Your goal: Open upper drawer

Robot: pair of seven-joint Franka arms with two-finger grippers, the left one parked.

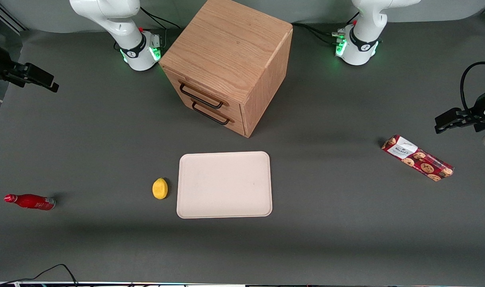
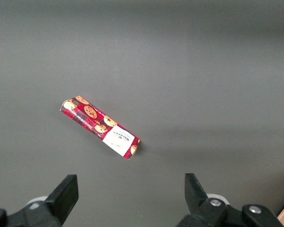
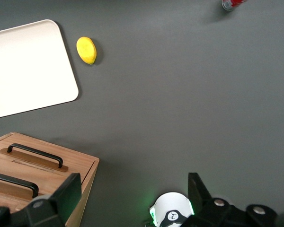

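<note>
The wooden cabinet [image 1: 228, 48] stands at the middle of the table, farther from the front camera than the tray. Its upper drawer [image 1: 204, 92] is shut, flush with the lower drawer [image 1: 220, 121], and has a black wire handle [image 1: 200, 96]. In the right wrist view the upper drawer [image 3: 49, 183] and its handle [image 3: 13, 183] show beside the lower one [image 3: 35, 155]. My right gripper [image 1: 47, 81] hangs high toward the working arm's end of the table, well apart from the cabinet. It is open and empty [image 3: 132, 194].
A cream tray [image 1: 224, 184] lies in front of the cabinet, with a yellow lemon [image 1: 160, 188] beside it. A red bottle [image 1: 30, 201] lies toward the working arm's end. A red cookie pack [image 1: 417, 158] lies toward the parked arm's end.
</note>
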